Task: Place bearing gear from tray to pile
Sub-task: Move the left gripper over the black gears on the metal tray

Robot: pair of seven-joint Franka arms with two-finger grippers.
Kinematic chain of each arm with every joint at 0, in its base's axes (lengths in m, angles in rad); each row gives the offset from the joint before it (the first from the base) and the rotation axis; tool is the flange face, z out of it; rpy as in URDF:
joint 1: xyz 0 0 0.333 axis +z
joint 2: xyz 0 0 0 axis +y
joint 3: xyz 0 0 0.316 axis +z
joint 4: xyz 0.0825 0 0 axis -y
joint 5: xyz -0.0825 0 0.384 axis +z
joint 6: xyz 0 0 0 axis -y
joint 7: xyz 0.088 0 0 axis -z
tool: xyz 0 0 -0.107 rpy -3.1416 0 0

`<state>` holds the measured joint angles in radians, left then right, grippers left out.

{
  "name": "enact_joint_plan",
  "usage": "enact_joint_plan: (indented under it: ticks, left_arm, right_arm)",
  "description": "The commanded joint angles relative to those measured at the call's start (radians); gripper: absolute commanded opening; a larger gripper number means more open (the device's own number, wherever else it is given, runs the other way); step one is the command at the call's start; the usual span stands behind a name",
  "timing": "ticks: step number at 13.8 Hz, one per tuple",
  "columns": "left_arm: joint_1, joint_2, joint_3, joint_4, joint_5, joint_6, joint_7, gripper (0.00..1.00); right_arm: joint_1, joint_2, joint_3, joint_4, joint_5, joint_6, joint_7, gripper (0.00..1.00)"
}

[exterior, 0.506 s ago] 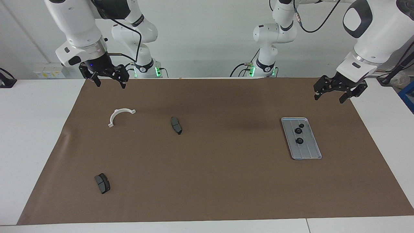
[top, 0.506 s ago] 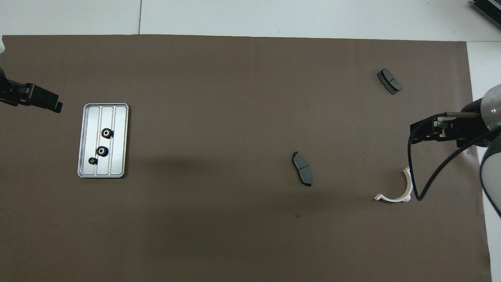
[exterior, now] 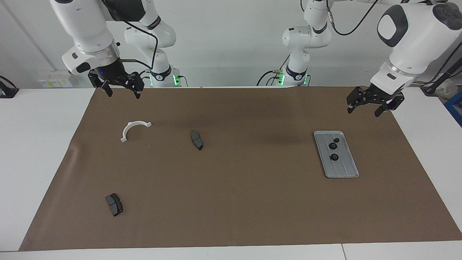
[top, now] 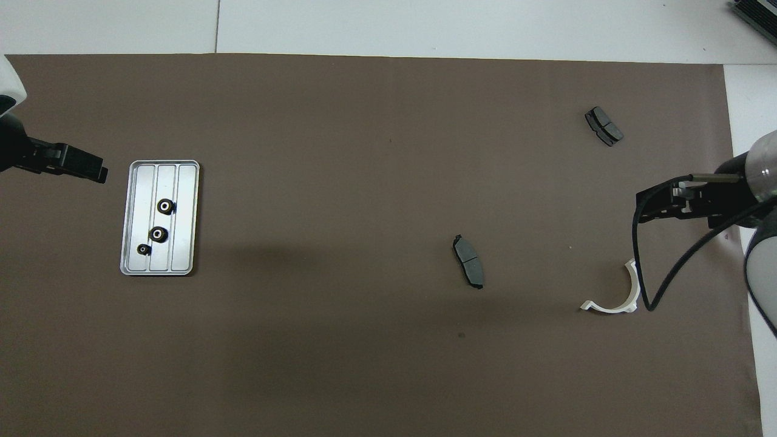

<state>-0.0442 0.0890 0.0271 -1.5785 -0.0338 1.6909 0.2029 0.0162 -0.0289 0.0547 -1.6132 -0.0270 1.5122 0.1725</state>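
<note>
Claws (exterior: 370, 105) both gaping empty; left edging toward flat grey-blue ridged metal tray (exterior: 348, 171) since a moment ago, small black bearing gears (exterior: 332, 146) untouched; right (exterior: 120, 87) waiting.

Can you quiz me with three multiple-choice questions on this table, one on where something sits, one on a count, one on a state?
1. Where is the tray?
A. toward the left arm's end of the table
B. toward the right arm's end
C. on the white bracket

2. How many bearing gears lie in the tray?
A. one
B. three
C. five

3. How are the left gripper's jaws?
A. shut on a gear
B. shut on a brake pad
C. open, holding nothing

Answers:
1 A, the tray lies below the left gripper's side, while the white bracket lies at the right arm's end.
2 B, three black gears sit along its middle.
3 C, the jaws stand apart in the air above the mat.
</note>
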Motion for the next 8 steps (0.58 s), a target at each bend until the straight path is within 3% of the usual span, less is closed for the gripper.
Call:
enact_joint_plan:
  ticks: [1, 8]
  left_arm:
    - [0.012, -0.12, 0.002, -0.265, -0.008, 0.17, 0.012, 1.0]
    - [0.107, -0.08, 0.004, -0.489, -0.008, 0.502, 0.181, 1.0]
  right_arm:
    - [-0.016, -0.026, 0.008, -0.03, 0.021, 0.009, -0.03, 1.0]
    - [-0.016, -0.026, 0.008, -0.03, 0.021, 0.009, -0.03, 1.0]
